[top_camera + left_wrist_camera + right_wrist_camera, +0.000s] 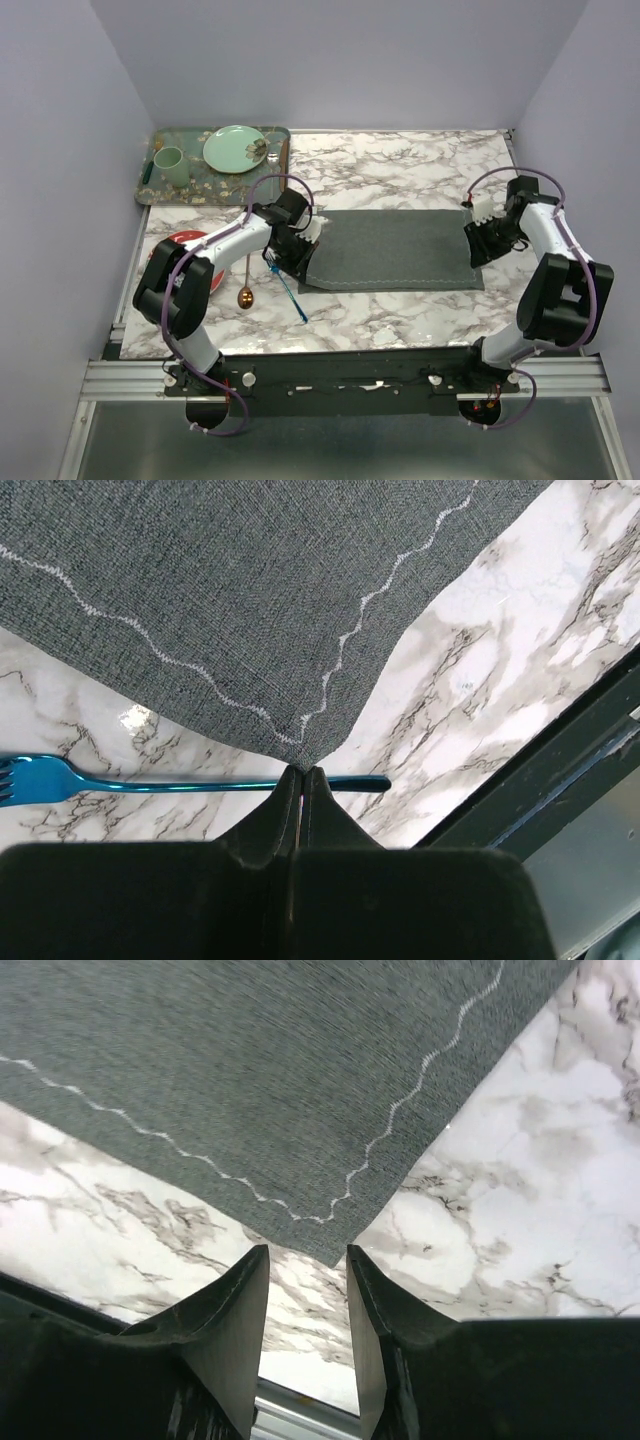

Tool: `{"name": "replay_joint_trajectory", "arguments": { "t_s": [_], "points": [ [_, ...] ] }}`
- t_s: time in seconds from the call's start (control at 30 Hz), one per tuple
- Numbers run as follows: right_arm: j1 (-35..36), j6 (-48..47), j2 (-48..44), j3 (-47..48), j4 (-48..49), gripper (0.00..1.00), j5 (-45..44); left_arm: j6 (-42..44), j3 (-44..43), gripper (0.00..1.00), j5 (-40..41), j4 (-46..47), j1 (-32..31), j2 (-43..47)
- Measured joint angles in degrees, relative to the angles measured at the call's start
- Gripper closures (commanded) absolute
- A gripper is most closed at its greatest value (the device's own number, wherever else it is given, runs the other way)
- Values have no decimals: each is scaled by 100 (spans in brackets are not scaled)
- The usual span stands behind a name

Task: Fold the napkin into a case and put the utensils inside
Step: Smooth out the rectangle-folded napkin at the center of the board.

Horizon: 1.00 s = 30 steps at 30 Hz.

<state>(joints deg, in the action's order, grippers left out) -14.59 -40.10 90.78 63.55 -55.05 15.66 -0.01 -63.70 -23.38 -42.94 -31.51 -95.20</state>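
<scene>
The dark grey napkin (395, 250) lies folded in half in the middle of the marble table; no folded case is in view. My left gripper (300, 262) is shut on the napkin's near-left corner, with its closed tips (303, 770) pinching the cloth (250, 600). The blue fork (288, 290) lies just beside it on the table and shows under the tips in the left wrist view (200, 783). The copper spoon (246, 285) lies left of the fork. My right gripper (478, 248) is open and empty at the napkin's right edge; a napkin corner (335, 1250) lies just ahead of its gap (306, 1255).
A patterned green tray (160, 190) at the back left holds a green plate (235, 148), a green cup (170, 165) and a brown-handled utensil (283, 150). A red plate (185, 245) sits partly under my left arm. A metal rail (340, 375) runs along the near edge.
</scene>
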Motion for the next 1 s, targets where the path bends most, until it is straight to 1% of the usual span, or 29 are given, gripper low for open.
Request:
{"name": "replay_joint_trajectory", "arguments": {
  "t_s": [0.1, 0.23, 0.33, 0.47, 0.67, 0.8, 0.93, 1.0],
  "points": [
    [28, -273, -201, 22, -101, 55, 190, 0, -48, 100, -24, 0, 0, -61],
    [55, -411, -162, -83, -118, 55, 151, -57, -57, 100, -44, 0, 0, -72],
    [59, -361, -81, -273, -24, 53, -103, -87, -57, 100, -55, 0, 0, -76],
    [61, -186, 92, -501, 197, 54, -457, -94, -57, 100, -70, 2, 0, -94],
    [61, 131, 448, -538, 472, 55, -804, -94, -57, 100, -70, 11, 0, -98],
    [61, 229, 667, -529, 564, 59, -898, -94, -57, 100, -74, 17, 0, -98],
    [61, 315, 726, -479, 542, 69, -903, -96, -57, 100, -74, 22, 0, -98],
    [61, 352, 728, -474, 514, 69, -903, -107, -57, 100, -76, 31, 0, -98]
  ]
}}
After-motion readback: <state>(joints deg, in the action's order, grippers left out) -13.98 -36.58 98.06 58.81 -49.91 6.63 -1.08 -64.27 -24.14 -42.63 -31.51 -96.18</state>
